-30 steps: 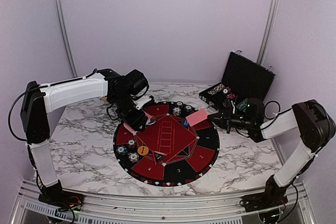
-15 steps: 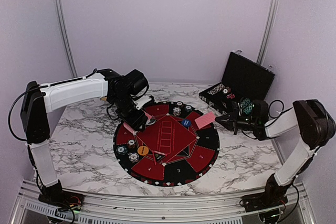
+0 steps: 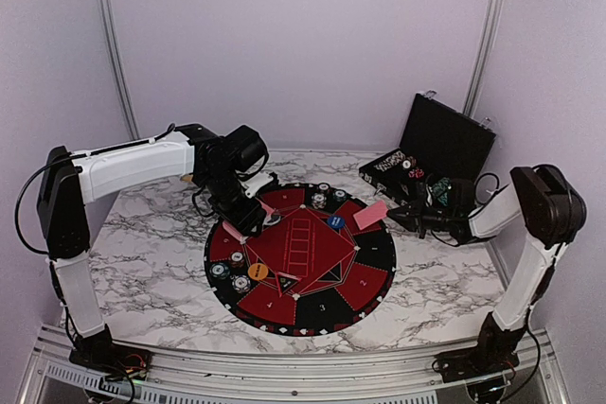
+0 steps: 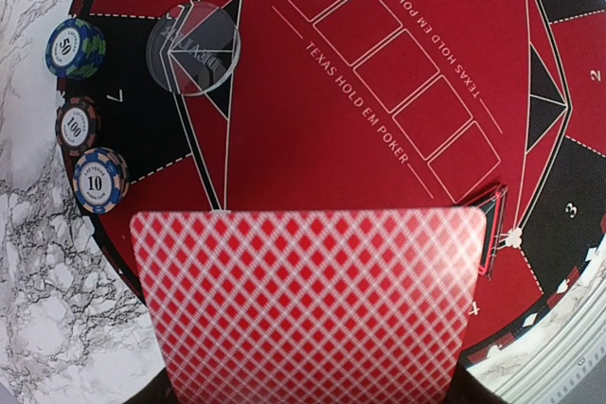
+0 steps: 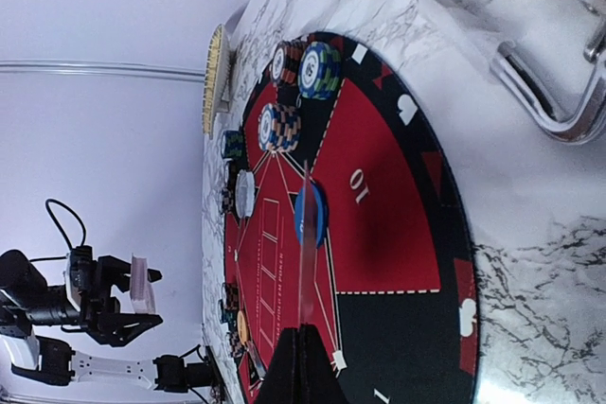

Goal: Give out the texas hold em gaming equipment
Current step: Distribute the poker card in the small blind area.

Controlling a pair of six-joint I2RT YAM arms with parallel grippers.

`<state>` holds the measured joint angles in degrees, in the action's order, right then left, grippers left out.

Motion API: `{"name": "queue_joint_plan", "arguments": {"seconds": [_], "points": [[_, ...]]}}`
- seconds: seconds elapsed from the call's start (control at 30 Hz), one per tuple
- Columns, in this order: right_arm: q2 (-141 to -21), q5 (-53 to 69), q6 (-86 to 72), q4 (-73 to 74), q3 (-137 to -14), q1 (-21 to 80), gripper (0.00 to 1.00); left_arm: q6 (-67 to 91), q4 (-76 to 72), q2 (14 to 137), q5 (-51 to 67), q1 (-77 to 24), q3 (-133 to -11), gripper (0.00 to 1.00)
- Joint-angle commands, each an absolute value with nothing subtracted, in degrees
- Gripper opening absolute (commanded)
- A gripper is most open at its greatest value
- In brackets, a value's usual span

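Left tool (image 3: 248, 222) sits over the upper left of the mat (image 3: 369, 262), clamped on a card pack (image 4: 308, 305). In the left wrist view the red diamond back fills the lower half of the frame. The fingers are mostly hidden under it, so I can't tell how deep the hold is.

Right tool (image 3: 394, 217) is at the mat's right rim, jaws fully closed on a single card (image 3: 370, 216) pinched by one end. The card is tilted and pokes in over the mat. In the right wrist view it's edge-on, a thin line just near the blue disc (image 5: 311, 215). Can't tell if its free end touches the mat.

Already laid out: three chip stacks (image 4: 78, 127) along the mat's left rim with a clear disc (image 4: 194, 47) beside them, both in the upper left of the left wrist view. The black case (image 3: 445, 139) is open at the upper right of the tabletop (image 3: 151, 262).

Risks, as I judge them:
- The single card is held by a thin end, so it may pivot or slip on release and land across the blue disc or half off the mat.
- The pack may fan out or shed extra cards if the hold loosens.
- A low left tool could knock the chip stacks or shove the clear disc.
- Both arms work the same mat, so they could bump each other.
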<state>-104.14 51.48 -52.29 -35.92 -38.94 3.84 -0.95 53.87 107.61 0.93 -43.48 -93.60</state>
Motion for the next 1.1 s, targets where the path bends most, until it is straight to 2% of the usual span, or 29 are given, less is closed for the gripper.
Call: {"name": "queue_joint_plan", "arguments": {"seconds": [0.0,0.63,1.07], "points": [[-106.04,50.65,-50.38,-35.86,-40.85,3.23,0.00,-1.51,53.88,104.68,0.34,-42.86,-94.39,0.32],[-109.02,49.69,-50.03,-35.88,-41.70,3.33,0.00,-1.27,53.93,104.94,0.46,-42.89,-94.22,0.32],[-110.23,45.82,-45.14,-28.56,-44.53,5.24,0.00,-1.28,54.05,105.13,0.80,-42.89,-94.13,0.32]]}}
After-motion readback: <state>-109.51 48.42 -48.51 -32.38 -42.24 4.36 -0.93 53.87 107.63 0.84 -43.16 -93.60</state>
